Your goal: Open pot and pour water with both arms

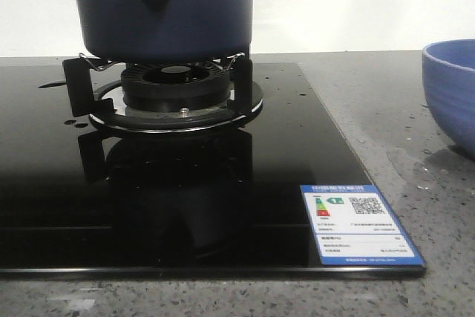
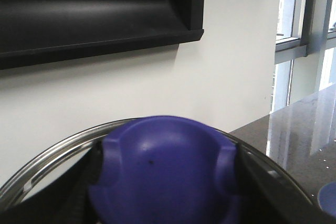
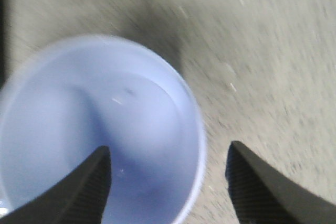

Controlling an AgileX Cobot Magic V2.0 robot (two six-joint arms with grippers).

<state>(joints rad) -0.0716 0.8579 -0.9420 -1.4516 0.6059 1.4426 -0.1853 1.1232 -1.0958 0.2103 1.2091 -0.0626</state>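
Black glass hob (image 1: 185, 206) on speckled grey counter (image 1: 415, 146), left hand (image 2: 165, 182) clenched on lid knob (image 2: 163, 166), right hand (image 3: 168, 182) released.

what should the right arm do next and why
Probably close the right gripper on the bowl's rim: its jaws are open, one inside and one outside the rim. The left gripper grips the lid knob, and the pot sits on the burner.

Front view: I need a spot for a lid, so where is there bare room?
Free: black glass hob between the burner ring and the blue label, and grey counter between hob and periwinkle bowl. Crowded: the burner, under the navy pot.
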